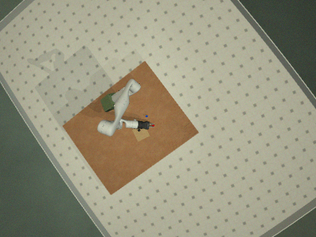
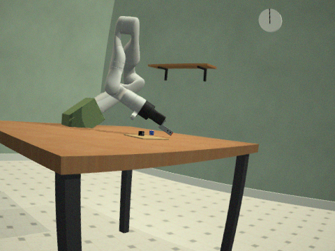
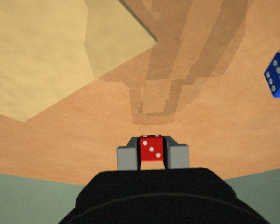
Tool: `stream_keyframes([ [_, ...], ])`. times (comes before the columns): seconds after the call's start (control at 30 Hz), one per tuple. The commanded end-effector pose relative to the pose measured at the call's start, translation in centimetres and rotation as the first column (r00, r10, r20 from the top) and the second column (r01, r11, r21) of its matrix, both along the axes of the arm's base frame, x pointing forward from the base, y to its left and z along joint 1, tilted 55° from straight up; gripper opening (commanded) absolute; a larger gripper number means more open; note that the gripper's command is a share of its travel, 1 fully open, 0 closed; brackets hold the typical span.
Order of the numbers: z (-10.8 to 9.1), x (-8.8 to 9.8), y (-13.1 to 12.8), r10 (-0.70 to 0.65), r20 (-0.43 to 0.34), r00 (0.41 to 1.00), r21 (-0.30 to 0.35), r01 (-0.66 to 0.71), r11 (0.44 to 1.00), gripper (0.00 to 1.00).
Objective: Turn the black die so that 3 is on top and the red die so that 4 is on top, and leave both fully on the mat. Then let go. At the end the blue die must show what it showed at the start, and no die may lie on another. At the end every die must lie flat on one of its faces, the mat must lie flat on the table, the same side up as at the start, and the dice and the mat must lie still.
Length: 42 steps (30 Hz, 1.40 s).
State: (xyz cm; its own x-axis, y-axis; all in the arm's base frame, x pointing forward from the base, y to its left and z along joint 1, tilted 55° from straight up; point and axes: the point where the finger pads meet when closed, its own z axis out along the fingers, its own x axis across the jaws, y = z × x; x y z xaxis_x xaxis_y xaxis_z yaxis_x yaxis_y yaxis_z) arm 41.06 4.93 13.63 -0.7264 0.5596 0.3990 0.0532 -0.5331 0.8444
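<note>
We have the gripper [image 3: 152, 156] clamped on the red die [image 3: 151, 148], carried above bare wood just off the mat [image 3: 45, 55] corner. The face toward the wrist camera seems to show three pips, though it's blurry. Release here and the small hard cube could tumble, landing off the mat or on the wrong face. The blue die [image 3: 274, 76] sits off to the mat's far side, the black die [image 2: 141, 133] on the thin tan mat.

The blue die [image 3: 273, 76] is cut by the wrist view's edge.
</note>
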Motion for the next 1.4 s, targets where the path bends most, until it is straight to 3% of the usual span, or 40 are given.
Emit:
stream_keyframes([
  [0.0, -0.05, 0.04, 0.10, 0.000, 0.000, 1.000, 0.001, 0.000, 1.000, 0.40],
  [1.37, -0.55, 0.27, 0.76, 0.000, 0.000, 1.000, 0.001, 0.000, 1.000, 0.40],
])
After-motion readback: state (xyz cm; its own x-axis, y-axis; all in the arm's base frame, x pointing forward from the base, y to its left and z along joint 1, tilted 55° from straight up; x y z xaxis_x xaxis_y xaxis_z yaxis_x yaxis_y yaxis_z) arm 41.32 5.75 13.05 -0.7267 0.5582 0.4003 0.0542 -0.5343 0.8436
